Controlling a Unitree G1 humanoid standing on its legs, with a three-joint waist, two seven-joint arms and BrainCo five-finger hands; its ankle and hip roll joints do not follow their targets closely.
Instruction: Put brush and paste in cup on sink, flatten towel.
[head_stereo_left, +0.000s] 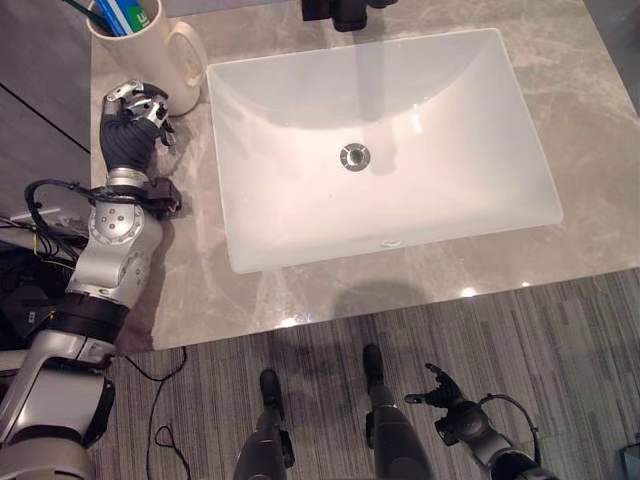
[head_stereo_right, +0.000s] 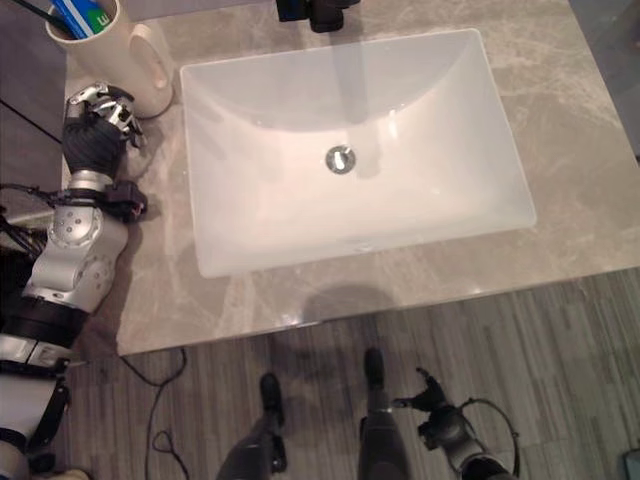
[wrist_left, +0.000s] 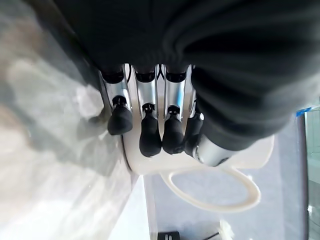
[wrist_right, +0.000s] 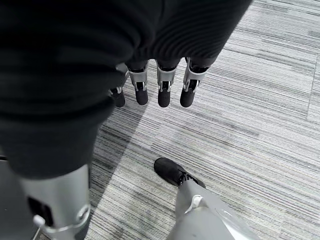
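A cream cup (head_stereo_left: 150, 50) with a big handle stands on the grey counter's far left corner, beside the white sink (head_stereo_left: 300, 190). A blue paste tube (head_stereo_left: 125, 15) and a thin dark brush handle (head_stereo_right: 32, 10) stick up out of it. My left hand (head_stereo_left: 133, 115) rests on the counter just in front of the cup, its fingers (wrist_left: 150, 135) relaxed and holding nothing, with the cup's base (wrist_left: 150, 165) right past the tips. My right hand (head_stereo_left: 445, 395) hangs low over the floor, fingers (wrist_right: 162, 92) loose and empty.
The grey stone counter (head_stereo_left: 560, 90) surrounds the rectangular basin, which has a metal drain (head_stereo_left: 353, 156) in the middle. A dark faucet (head_stereo_left: 340, 12) stands at the back edge. Striped grey floor (head_stereo_left: 560, 340) lies in front of the counter.
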